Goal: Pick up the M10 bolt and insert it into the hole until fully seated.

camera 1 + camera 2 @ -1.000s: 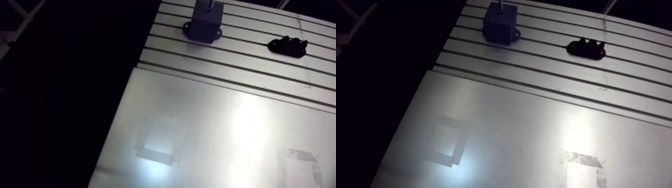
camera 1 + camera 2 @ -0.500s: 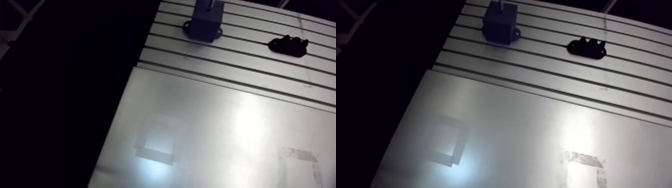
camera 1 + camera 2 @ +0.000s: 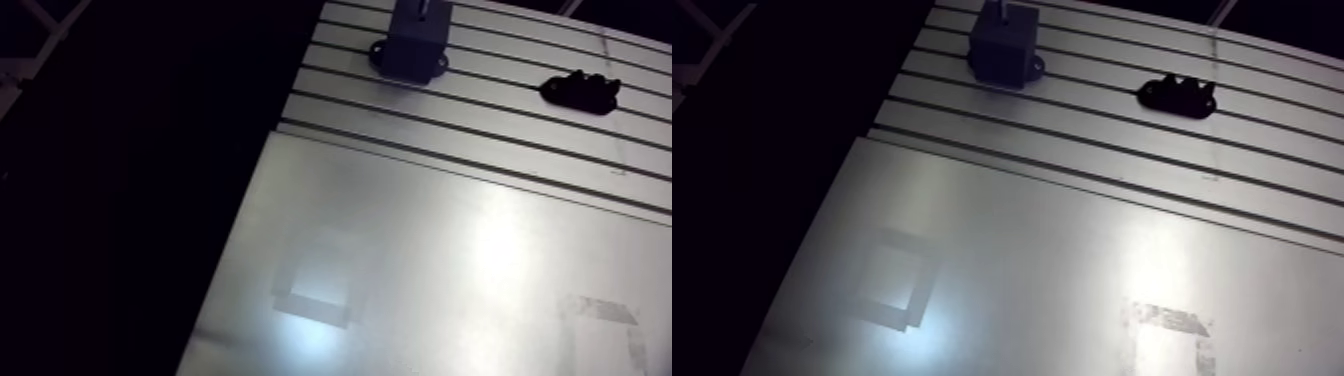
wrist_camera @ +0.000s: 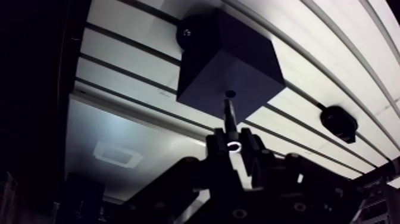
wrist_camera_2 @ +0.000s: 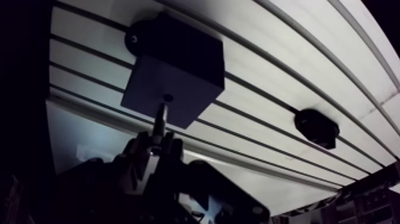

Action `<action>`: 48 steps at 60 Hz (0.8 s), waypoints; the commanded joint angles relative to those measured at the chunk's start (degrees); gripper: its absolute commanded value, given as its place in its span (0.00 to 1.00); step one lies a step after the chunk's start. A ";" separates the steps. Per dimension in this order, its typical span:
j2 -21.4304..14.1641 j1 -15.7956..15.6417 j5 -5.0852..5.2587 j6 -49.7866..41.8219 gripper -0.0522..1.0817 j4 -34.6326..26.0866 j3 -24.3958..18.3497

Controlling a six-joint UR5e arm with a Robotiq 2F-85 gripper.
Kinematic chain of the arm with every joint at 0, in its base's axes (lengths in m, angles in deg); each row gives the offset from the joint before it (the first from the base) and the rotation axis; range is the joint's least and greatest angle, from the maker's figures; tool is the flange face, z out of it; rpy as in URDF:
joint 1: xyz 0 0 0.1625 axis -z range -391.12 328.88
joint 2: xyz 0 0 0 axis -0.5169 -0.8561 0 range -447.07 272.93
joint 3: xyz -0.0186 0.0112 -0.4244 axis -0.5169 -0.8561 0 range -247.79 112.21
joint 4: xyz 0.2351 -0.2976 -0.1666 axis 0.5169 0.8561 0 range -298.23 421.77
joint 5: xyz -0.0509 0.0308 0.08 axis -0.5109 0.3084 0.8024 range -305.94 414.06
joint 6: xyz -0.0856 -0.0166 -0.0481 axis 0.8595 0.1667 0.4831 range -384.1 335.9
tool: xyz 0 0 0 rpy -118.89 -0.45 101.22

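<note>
Slotted aluminium table (image 3: 480, 130) carries the dark block (image 4: 229, 59) and, well apart from it, a small black fixture (image 4: 338, 122). On the wrist view I see the gripper (image 4: 233, 147) closed narrow on the M10 bolt (image 4: 229, 116), its fingers (image 4: 215, 145) pinching the head end. The shank points at the block's hole (image 4: 230, 93), and I cannot tell if the tip touches.

We are looking at a slotted aluminium surface (image 3: 520, 115). A dark block (image 3: 415, 40) is sitting across its slots near one side edge. A small black part (image 3: 580, 90) is lying well apart from it. A smooth metal sheet (image 3: 430, 260) is lying alongside the slots.
</note>
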 commanded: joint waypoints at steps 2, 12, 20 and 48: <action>0.03 -0.06 -0.05 0.00 1.00 0.07 0.13; 0.10 -0.06 -0.05 0.00 1.00 0.07 0.13; 0.11 -0.06 -0.05 0.00 1.00 0.07 0.13; 0.45 -0.06 -0.65 -0.09 1.00 0.16 -0.04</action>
